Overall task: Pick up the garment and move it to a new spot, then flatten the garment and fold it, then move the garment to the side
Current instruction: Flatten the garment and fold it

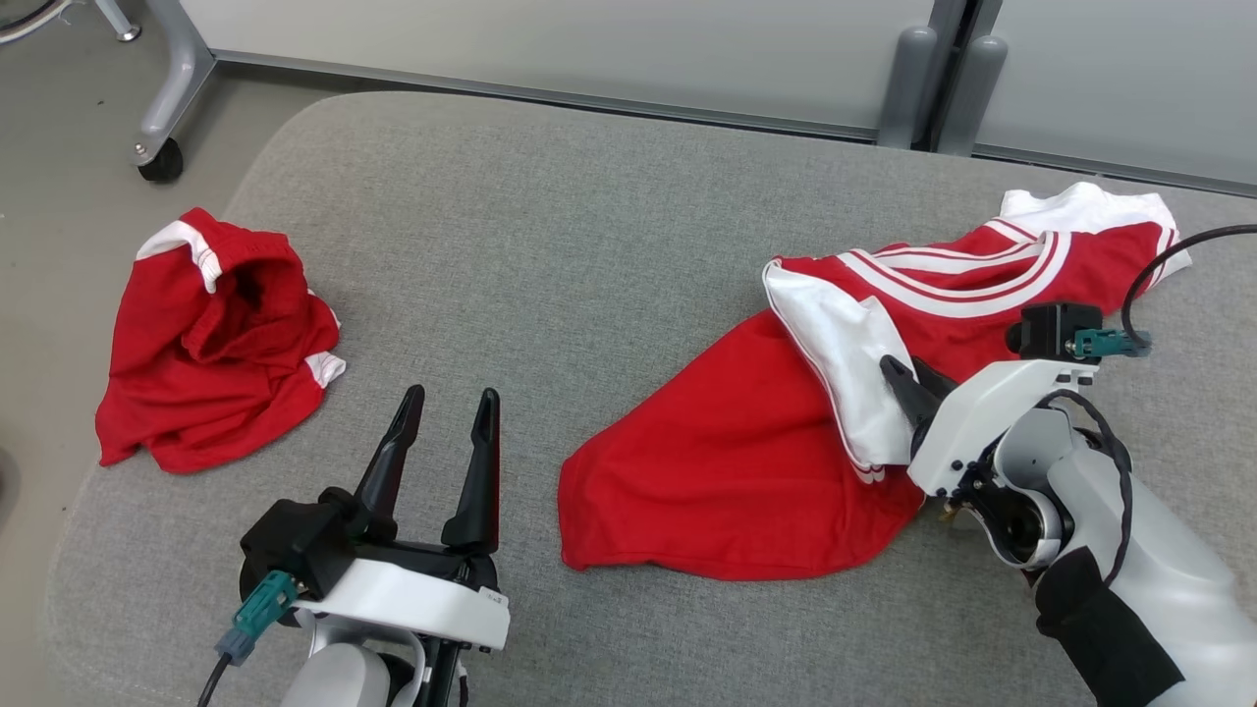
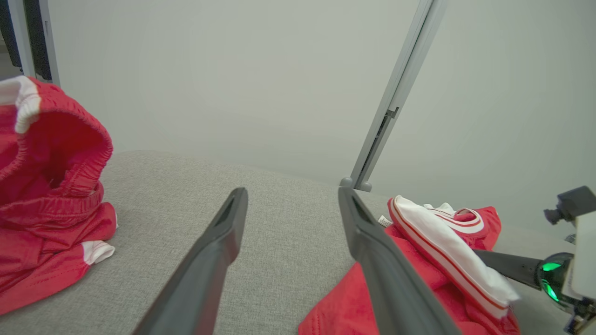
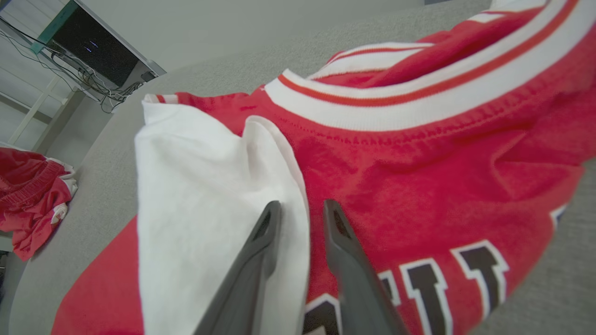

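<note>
Step in hand: the second one, flattening the garment. I judge this as the grasp stage, since the sleeve is not spread out yet.
Jersey: the red jersey [image 1: 746, 462] lies loosely spread on the right half of the grey padded table [image 1: 550, 216], with its hem at the near left and its collar at the far right.
Right gripper: the right gripper [image 3: 302, 209] has its dark fingers astride the edge of the white sleeve [image 1: 845, 353]. They are narrowed but a gap shows, and I cannot tell whether they bite the cloth.
Left gripper: the left gripper [image 1: 447, 398] is spread wide and holds nothing, over bare table at the near left, well apart from the jersey.
Next move: it probably calls for a firm pinch on the sleeve edge, then a low pull to spread the sleeve, with the body staying on the table. Lifted by one sleeve, the rest would hang and bunch.
Fabric: thin, limp knit, softly creased, with a striped white-and-red collar trim [image 1: 962, 285] and black, white-edged lettering [image 3: 465, 274].
Shorts: the matching red shorts [image 1: 206, 344] are heaped at the left with the waistband gaping.
Table cover: coarse grey weave, rounded corners.
</note>
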`<state>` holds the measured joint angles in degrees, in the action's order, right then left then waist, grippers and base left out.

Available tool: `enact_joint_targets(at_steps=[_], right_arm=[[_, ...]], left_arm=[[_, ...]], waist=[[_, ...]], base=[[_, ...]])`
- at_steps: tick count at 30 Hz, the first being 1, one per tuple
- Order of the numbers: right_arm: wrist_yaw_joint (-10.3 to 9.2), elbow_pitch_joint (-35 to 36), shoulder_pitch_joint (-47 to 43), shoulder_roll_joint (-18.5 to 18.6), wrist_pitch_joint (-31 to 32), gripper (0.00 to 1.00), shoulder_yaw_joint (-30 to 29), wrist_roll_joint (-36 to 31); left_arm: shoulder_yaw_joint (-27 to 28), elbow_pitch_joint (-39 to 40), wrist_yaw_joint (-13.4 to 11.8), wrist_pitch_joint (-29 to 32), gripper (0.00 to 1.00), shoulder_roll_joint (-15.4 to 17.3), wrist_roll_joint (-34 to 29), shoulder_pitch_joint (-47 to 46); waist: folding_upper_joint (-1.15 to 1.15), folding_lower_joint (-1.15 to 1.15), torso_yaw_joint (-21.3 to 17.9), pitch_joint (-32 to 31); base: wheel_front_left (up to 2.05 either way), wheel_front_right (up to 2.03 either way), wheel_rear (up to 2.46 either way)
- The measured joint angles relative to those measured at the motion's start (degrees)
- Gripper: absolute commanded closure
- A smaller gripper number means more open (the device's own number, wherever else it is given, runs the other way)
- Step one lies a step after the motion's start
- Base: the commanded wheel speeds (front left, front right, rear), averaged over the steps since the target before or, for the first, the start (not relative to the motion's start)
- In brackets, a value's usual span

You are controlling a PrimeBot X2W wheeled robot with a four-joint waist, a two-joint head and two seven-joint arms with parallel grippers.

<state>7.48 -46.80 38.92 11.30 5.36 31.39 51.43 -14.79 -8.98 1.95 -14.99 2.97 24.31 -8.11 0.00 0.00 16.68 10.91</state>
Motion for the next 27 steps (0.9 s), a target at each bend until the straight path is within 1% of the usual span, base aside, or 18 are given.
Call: enact_joint_targets(at_steps=[1,2,3,5,8,9,13,16,19,22,24,27], right_arm=[[0.0,-0.18,0.11,-0.1,-0.01,0.76,0.04,-0.01],[0.0,-0.24,0.23,-0.19,-0.22,0.97,0.04,-0.07],[0.0,-0.24,0.37,-0.24,-0.68,1.0,0.08,-0.11],[0.0,-0.08,0.47,-0.3,-1.27,1.0,0.1,-0.16],[0.0,0.92,0.52,-0.38,-4.03,1.0,0.23,-0.67],[0.0,1.94,0.5,-0.22,-6.21,1.0,0.16,-0.74],[0.0,5.24,-0.87,0.47,-9.36,1.0,-0.15,-0.88],[0.0,8.34,-3.83,1.13,-9.68,1.0,-0.48,-0.13],[0.0,11.95,-7.05,2.76,-9.67,1.0,-1.88,0.05],[0.0,15.71,-10.84,4.67,-9.66,1.0,-4.14,-0.38],[0.0,18.59,-13.44,5.93,-9.36,1.0,-5.89,-1.8],[0.0,23.16,-17.79,6.97,-7.59,1.0,-9.51,-3.37]], left_arm=[[0.02,0.0,0.0,0.0,0.0,-0.01,0.0,-0.01],[0.05,0.01,-0.01,0.0,0.0,-0.02,0.0,-0.01],[0.1,0.01,-0.01,0.0,0.0,-0.03,0.0,-0.01],[0.14,0.01,-0.01,0.0,0.0,-0.04,0.0,-0.01],[0.45,-0.07,-0.04,0.0,0.0,-0.08,-0.03,-0.01],[0.59,-0.19,-0.07,0.0,0.0,-0.08,-0.12,0.01],[0.9,-0.48,-0.07,0.0,0.0,-0.1,-0.26,0.7],[1.25,-0.64,-0.05,-0.01,0.0,0.04,-0.38,1.41],[1.46,-0.62,-0.07,-0.01,0.0,0.15,-0.53,2.37],[1.62,-0.38,-0.26,-0.09,0.0,0.34,-0.54,3.05],[1.76,-0.11,-0.46,-0.09,0.0,0.62,-0.54,3.35],[1.85,0.53,-0.6,0.09,0.0,1.18,-0.57,3.5]], waist=[[0.0,0.0,0.03,0.07],[0.0,0.0,0.03,0.13],[0.0,0.0,0.0,0.17],[0.0,0.0,-0.05,0.2],[0.0,0.0,-0.38,-0.05],[0.0,0.0,-0.76,-0.58],[0.0,0.0,-1.98,-2.28],[0.0,0.0,-3.56,-3.77],[0.0,0.0,-5.64,-5.2],[0.0,0.0,-7.97,-6.39],[0.0,0.0,-9.64,-6.96],[0.0,0.0,-12.14,-7.38]], base=[[0.0,0.0,0.0],[0.0,0.0,0.0],[0.0,0.0,0.0],[0.0,0.0,0.0],[0.0,0.0,0.0],[0.0,0.0,0.0],[0.0,0.0,0.0],[0.0,0.0,0.0],[0.0,0.0,0.0],[0.0,0.0,0.0],[0.0,0.0,0.0],[0.0,0.0,0.0]])
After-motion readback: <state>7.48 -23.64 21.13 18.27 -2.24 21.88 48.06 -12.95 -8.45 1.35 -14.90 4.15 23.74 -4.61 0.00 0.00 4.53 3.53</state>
